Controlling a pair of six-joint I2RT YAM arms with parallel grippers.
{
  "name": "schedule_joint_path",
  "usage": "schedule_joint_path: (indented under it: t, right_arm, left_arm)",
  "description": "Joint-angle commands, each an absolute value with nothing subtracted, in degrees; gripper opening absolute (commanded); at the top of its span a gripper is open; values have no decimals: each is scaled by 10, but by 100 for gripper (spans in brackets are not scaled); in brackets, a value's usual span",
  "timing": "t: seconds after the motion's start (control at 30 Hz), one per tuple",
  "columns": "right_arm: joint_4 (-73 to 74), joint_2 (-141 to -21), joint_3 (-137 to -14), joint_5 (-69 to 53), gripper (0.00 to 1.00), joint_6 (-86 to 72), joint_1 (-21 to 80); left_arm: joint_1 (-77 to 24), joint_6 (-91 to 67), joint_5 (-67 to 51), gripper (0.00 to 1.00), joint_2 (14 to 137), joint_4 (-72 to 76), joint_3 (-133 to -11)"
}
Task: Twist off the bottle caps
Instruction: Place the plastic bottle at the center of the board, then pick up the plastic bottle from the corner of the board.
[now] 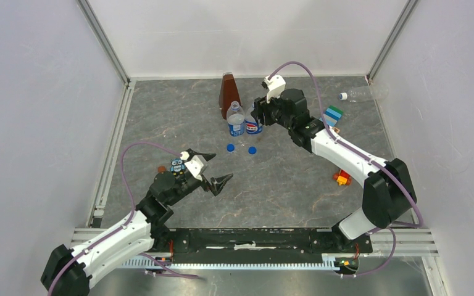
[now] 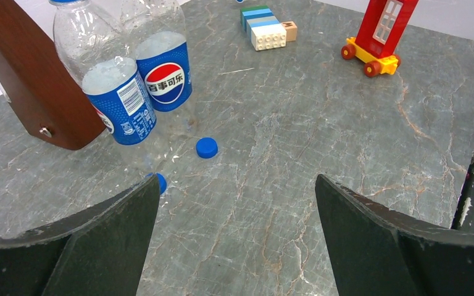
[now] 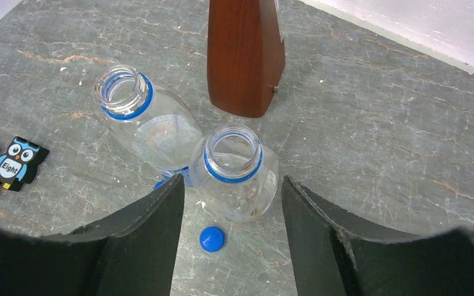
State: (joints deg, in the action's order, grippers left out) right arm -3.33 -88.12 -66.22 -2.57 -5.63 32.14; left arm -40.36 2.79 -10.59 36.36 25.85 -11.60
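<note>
Currently, your top view shows a grey marbled table point(image 1: 296, 203). Two small clear bottles with blue labels stand just beside each other a little above the middle of the frame: the left bottle point(image 1: 236, 120) and the right bottle point(image 1: 253, 125). In the right wrist view both necks are open, each ringed in blue.

Two blue caps lie on the table just below the bottles in the top view. The first cap point(image 1: 230, 147) and the second cap point(image 1: 252, 150) are near each other but not touching. A third bottle point(image 1: 365, 94) lies on its side at the upper right, close to the wall, with its white cap point(image 1: 343, 96) on.

Your right gripper point(image 1: 256, 114) sits at the right bottle. In its wrist view the black fingers point(image 3: 142, 246) stand parted on either side of that bottle, with thin slivers of table showing between, and it grips nothing.

Your left gripper point(image 1: 220, 166) hovers at the lower left of centre. Its jaws are spread wide and empty, pointing toward the caps.

A brown pyramid-shaped object point(image 1: 228, 91) stands just behind the bottles. Some stacked blocks point(image 1: 332, 116) lie to the right of centre. A red and yellow wheeled toy point(image 1: 342, 177) sits lower down on the right, beside the right arm.
</note>
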Motion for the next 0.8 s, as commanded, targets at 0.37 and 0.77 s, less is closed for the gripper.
schedule_joint_path:
  t: [0.37,0.77]
  right_arm:
    - [-41,-696,-560,-38,75,-5,321]
    - [-72,-622,-545,221,88,1,210]
  left_arm:
    - [-403,42,-94,100,365,278,-124]
    - [-403,42,-82,100,375,276,-126]
